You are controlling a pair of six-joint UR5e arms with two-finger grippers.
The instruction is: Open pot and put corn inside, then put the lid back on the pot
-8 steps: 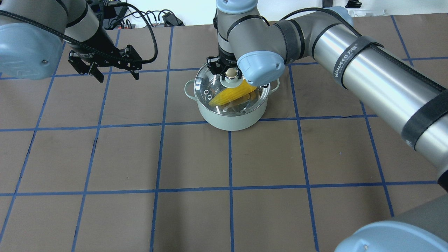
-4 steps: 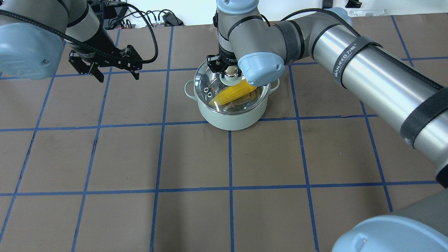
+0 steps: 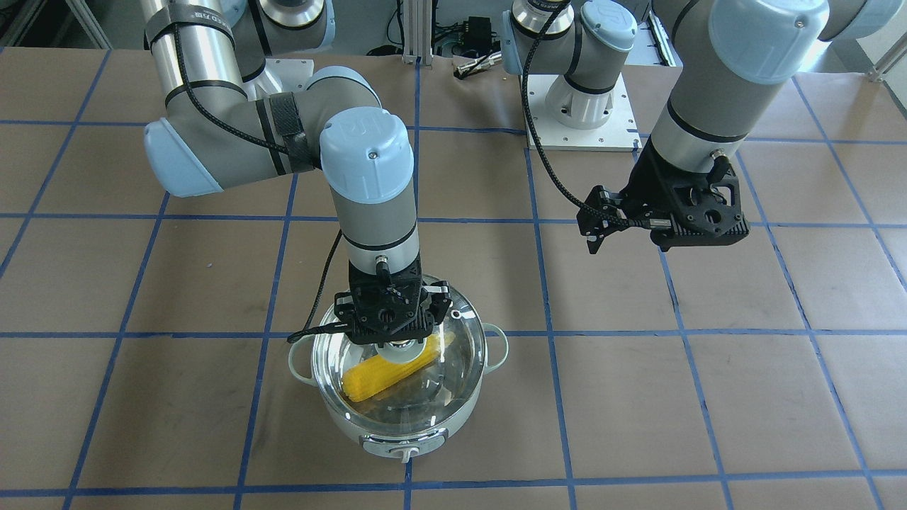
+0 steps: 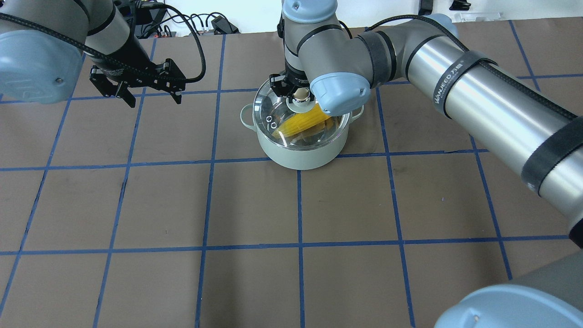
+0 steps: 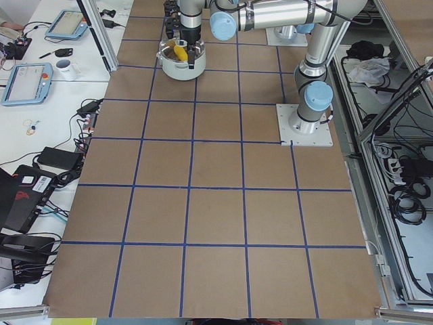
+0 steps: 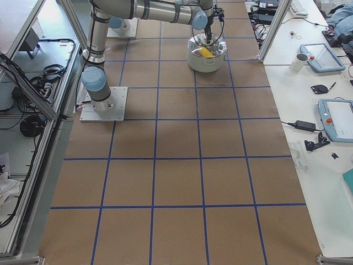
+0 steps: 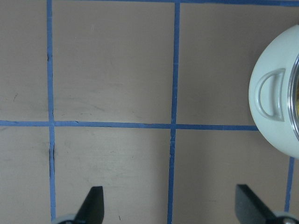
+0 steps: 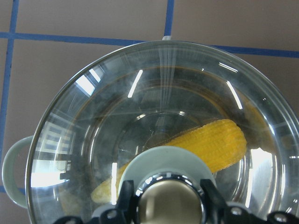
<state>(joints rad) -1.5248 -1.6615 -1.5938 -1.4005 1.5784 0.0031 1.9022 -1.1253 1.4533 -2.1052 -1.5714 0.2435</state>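
Fingers (image 8: 211, 198) of right gripper (image 4: 298, 93) clenched on knob (image 8: 170, 203); lid (image 4: 273, 111) directly below, on pot (image 4: 296, 157), corn (image 4: 303, 123) under glass. You check rim sits level, then release straight up. Left gripper (image 4: 154, 101) spread, empty.

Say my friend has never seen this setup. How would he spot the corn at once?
On the brown table gridded with blue tape stands one round pale mint-white pot, beneath the right gripper. Look through its clear glass lid: the yellow corn cob lies slanted inside. It is the only bright yellow thing on the table.
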